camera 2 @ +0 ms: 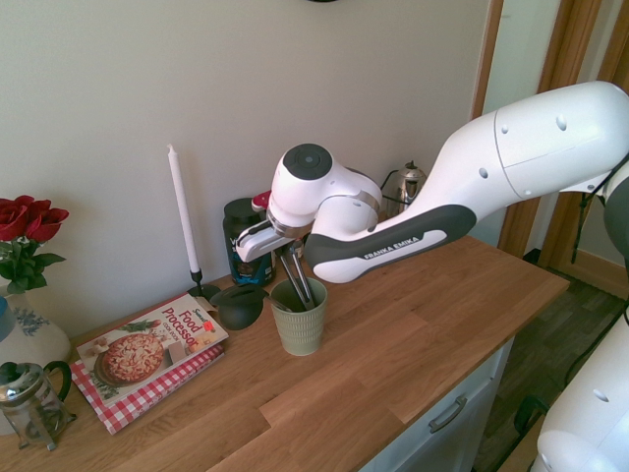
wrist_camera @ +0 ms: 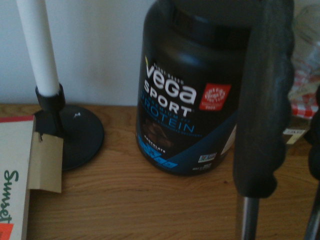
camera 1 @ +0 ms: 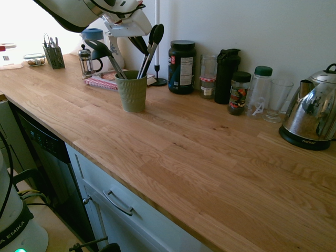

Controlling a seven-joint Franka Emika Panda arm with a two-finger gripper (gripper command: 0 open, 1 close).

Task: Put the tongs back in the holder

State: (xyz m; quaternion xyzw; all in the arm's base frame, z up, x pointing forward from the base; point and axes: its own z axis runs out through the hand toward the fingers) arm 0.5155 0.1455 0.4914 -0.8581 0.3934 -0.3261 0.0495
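Tongs lean inside the holder; the claw looks pressed together, any grip unclear. Best open gently, then back away without snagging.

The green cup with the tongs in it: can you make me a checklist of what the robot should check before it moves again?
1. Cup standing upright on the counter: ok.
2. Tongs standing in the cup, black tips up: ok.
3. Ladle in the cup too, with its head sticking out past the rim: ok, but I'd be careful not to bump it.
4. Gripper open, so nothing can be pinched: not ok, it is shut.
5. Gripper free of the tongs: cannot tell, they overlap in the pictures.
6. Black protein tub standing apart from the cup: ok.
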